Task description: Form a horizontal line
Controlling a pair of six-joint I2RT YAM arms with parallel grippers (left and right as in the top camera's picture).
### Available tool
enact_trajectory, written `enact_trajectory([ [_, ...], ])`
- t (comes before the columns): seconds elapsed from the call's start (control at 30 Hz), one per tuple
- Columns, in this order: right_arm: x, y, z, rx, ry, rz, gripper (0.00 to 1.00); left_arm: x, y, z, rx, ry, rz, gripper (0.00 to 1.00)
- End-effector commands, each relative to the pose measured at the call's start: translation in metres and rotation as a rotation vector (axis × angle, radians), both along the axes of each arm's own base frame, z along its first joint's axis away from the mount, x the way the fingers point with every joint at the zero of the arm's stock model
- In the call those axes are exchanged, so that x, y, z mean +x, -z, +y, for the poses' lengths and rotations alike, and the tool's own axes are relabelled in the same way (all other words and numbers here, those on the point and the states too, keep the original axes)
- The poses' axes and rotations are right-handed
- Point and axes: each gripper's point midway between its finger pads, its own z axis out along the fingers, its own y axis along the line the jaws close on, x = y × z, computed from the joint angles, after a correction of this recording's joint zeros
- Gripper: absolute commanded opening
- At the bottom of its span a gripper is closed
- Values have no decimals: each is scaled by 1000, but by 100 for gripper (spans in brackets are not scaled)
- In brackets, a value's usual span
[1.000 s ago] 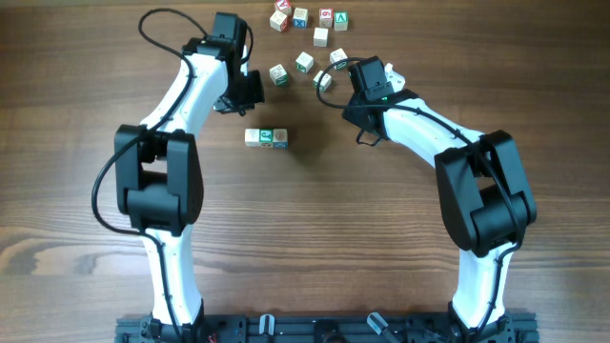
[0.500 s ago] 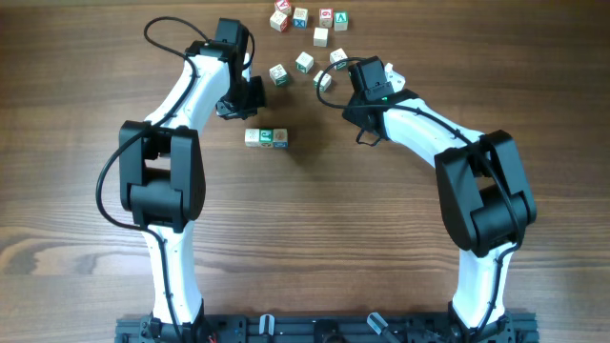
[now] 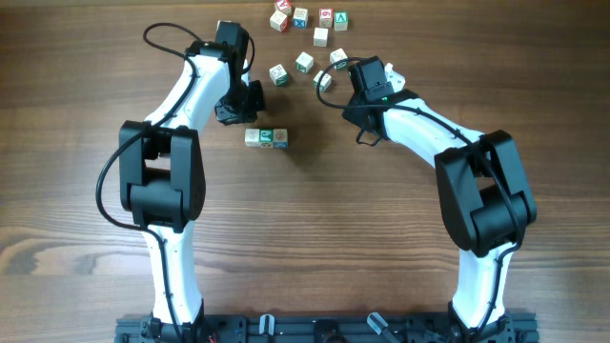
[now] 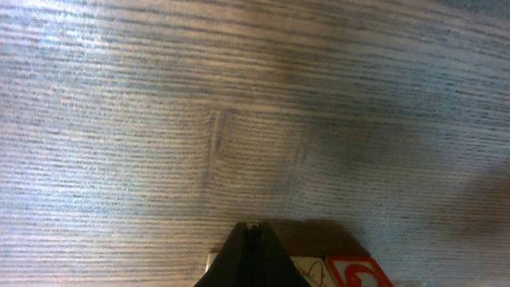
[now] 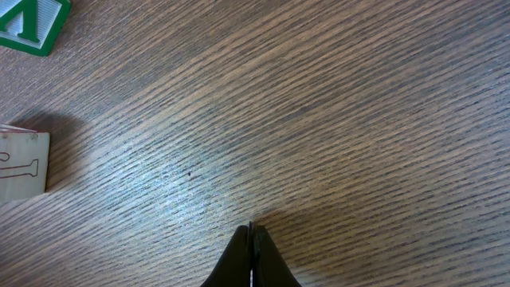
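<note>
The horizontal line (image 3: 266,138) is a short row of three small pale cubes lying side by side at centre left, the middle one green-marked. My left gripper (image 3: 244,114) is shut and empty, with its tips just behind the row's left end. In the left wrist view its shut fingers (image 4: 253,233) hang over the row (image 4: 319,271), whose right cube shows a red mark. My right gripper (image 3: 362,69) is shut and empty, low over bare wood beside the loose cubes. Its fingers (image 5: 251,233) show in the right wrist view.
Several loose cubes (image 3: 305,62) with red, blue and green marks lie scattered at the far centre of the table. In the right wrist view a green-marked cube (image 5: 28,24) and a pale cube (image 5: 22,163) lie to the left.
My left gripper has moved a little toward the near side, closer to the row. The right arm and the cubes have not moved.
</note>
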Motion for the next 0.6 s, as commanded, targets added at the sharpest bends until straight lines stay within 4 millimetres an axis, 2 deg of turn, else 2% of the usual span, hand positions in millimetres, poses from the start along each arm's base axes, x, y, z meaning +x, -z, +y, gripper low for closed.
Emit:
enact_trajectory([
  [0.0, -21, 33, -17, -50, 18, 91, 5, -4, 7, -4, -9, -12, 29, 4],
  [0.57, -21, 33, -18, -56, 22, 89, 5, -5, 5, -12, -58, -7, 35, 4],
])
